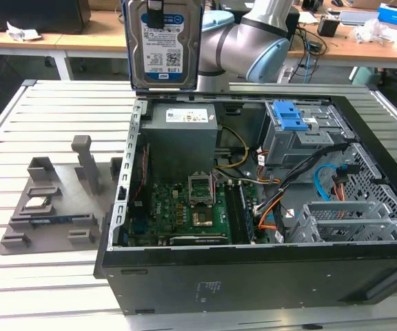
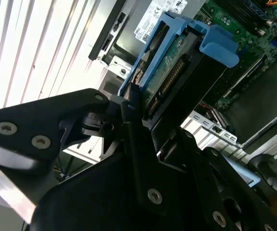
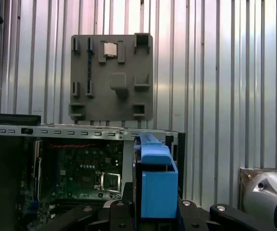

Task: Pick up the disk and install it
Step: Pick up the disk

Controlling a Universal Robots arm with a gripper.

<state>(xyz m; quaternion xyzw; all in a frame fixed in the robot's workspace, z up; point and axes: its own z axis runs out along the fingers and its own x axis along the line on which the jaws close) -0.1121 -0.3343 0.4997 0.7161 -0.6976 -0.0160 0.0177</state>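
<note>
The disk (image 1: pixel 164 45), a silver hard drive with a blue-and-white label and blue side rails, hangs upright in the air above the back left corner of the open computer case (image 1: pixel 253 276). My gripper (image 1: pixel 156 12) is shut on its upper edge. In the second wrist view the black gripper (image 2: pixel 133 113) clamps the disk (image 2: pixel 169 72) edge-on, with the power supply and motherboard beyond it. In the first wrist view the disk's blue rail (image 3: pixel 155 183) rises from the gripper (image 3: pixel 153 216). The blue-latched drive cage (image 1: pixel 291 124) stands at the case's back right.
A grey power-supply box (image 1: pixel 182 134) lies right under the disk, and the green motherboard (image 1: pixel 185 207) is in front of it. Orange and blue cables (image 1: pixel 322 183) cross the case's right half. A grey fixture tray (image 1: pixel 50 207) with a chip sits at the exterior view's left.
</note>
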